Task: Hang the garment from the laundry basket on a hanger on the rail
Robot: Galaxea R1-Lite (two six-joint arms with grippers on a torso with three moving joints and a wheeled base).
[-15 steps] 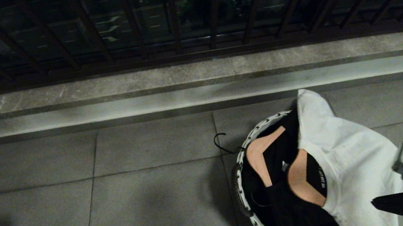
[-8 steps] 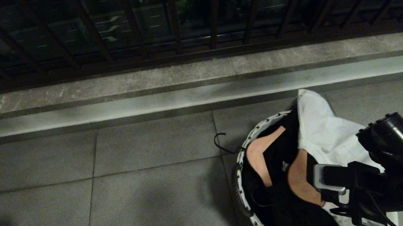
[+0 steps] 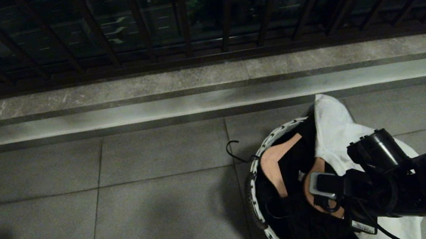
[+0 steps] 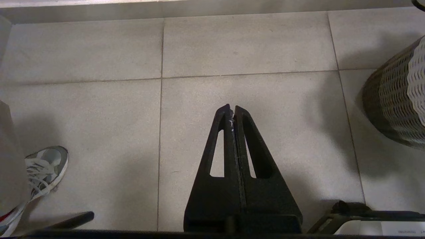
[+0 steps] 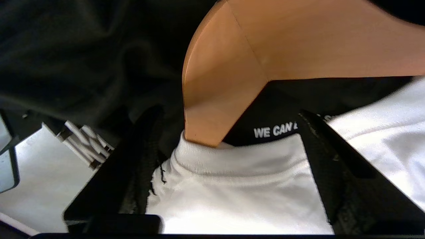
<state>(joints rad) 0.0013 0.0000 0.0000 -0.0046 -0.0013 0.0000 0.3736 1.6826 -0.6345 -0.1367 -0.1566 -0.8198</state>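
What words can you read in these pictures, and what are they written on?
"WE CAN" – white letters on the black fabric inside the white garment's collar; the rest hides behind one of the right gripper's fingers.
White sticker on the right arm: print too small to read.
White print on the black fabric, head view: hidden behind the right gripper.

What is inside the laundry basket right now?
In the laundry basket: a wooden hanger inside a black garment, and a white garment draped over the right rim. The right gripper, open, straddles the white collar. Anything beneath the clothes is covered.
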